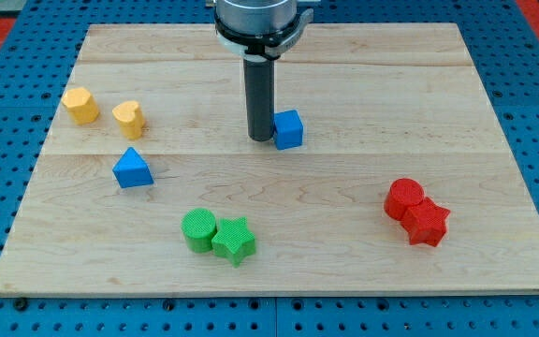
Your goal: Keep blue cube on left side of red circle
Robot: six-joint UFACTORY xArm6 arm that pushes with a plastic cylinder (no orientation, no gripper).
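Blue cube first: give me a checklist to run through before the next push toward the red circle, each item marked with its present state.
1. My tip sits on the view's left of the blue cube, right beside it: ok.
2. My tip actually touches the cube: cannot tell.
3. Blue cube lies on the view's left of the red circle: ok.
4. No block lies between the cube and the red circle: ok.
5. Red star sits against the red circle, so a push that carries too far could disturb both: not ok.
6. Blue cube is well away from the board's edges: ok.
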